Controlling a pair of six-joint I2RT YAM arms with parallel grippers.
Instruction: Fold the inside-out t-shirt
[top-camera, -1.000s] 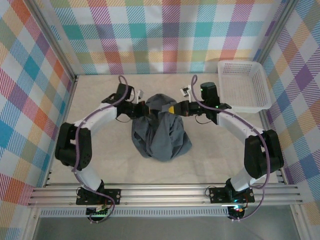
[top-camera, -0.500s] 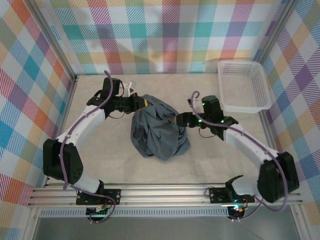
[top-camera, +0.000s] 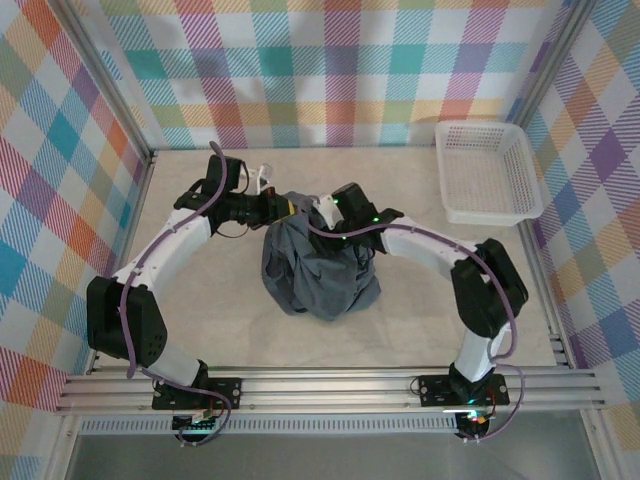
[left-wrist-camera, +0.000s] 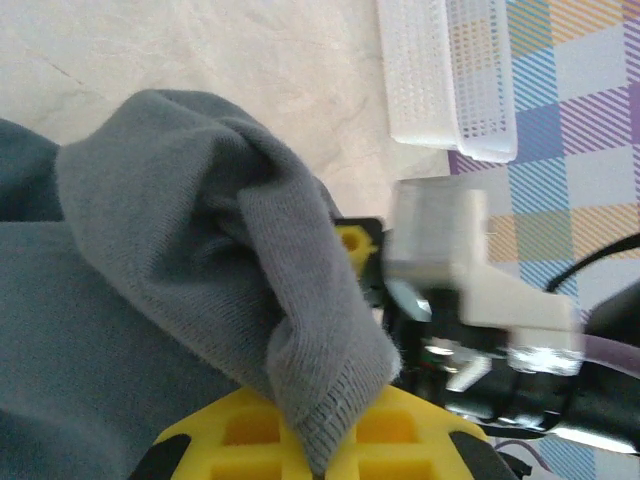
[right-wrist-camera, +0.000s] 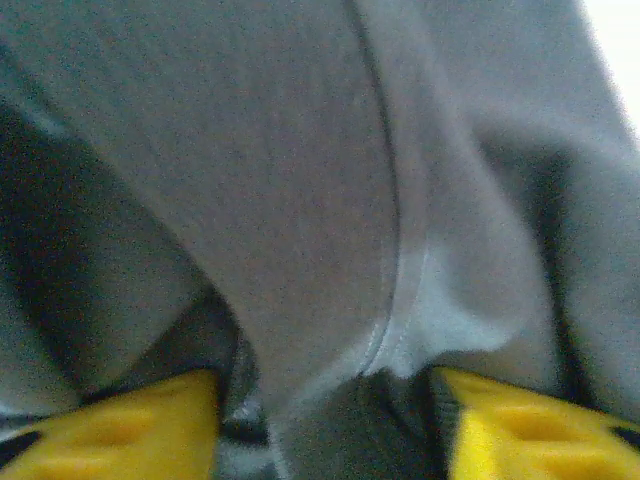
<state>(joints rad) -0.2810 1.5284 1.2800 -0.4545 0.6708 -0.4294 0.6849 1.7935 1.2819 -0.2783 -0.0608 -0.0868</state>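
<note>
left gripper (top-camera: 284, 207) clamped tight, right gripper (right-wrist-camera: 320, 415) with jaws apart, the two facing each other closely

Matt, soft knitted cloth t-shirt (left-wrist-camera: 180, 260)

White mesh basket (top-camera: 489, 215), far-rt corner of beige table (top-camera: 205, 315), plaid walls (top-camera: 340, 70), alu rail (top-camera: 330, 386)

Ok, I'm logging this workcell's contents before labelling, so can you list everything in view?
t-shirt: one, slate blue-grey, bunched at the table's centre
basket: one, white mesh, far right corner of the table
table: one, beige, under everything
walls: three, multicoloured plaid, left, far and right sides
rail: one, silver, near edge, carrying the arm bases
left gripper: one, yellow fingers, shut on the t-shirt's far edge
right gripper: one, yellow fingers, apart against the t-shirt
</note>
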